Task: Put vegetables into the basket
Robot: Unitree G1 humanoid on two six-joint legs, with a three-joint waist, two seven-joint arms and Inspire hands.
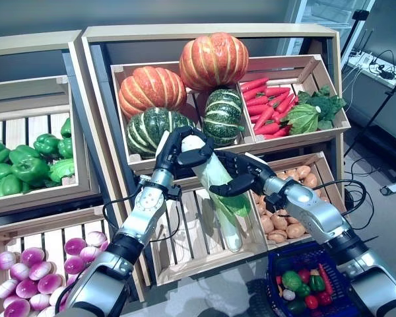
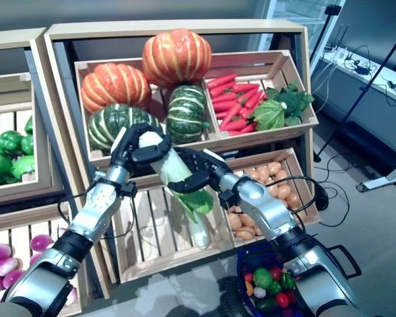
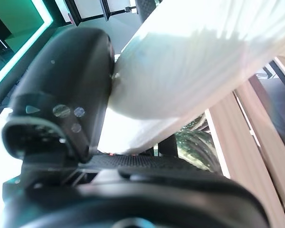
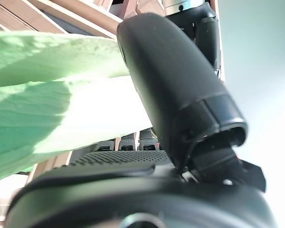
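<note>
A long cabbage (image 1: 214,177) with a white stalk and green leaves hangs tilted in front of the middle shelf crate. My left hand (image 1: 175,150) is shut on its white upper end (image 3: 190,71). My right hand (image 1: 241,177) is open at its green leafy middle (image 4: 42,95), thumb over the top. The blue basket (image 1: 274,264) sits at the lower right, below my right forearm, with several small vegetables inside.
Behind the hands, the top crate (image 1: 185,66) holds orange and green pumpkins. Red peppers (image 1: 267,105) and leafy greens (image 1: 313,112) lie to its right. Potatoes (image 1: 284,221) fill the crate right of the slatted one (image 1: 185,244). Green peppers (image 1: 26,162) and purple-white turnips (image 1: 36,267) are on the left.
</note>
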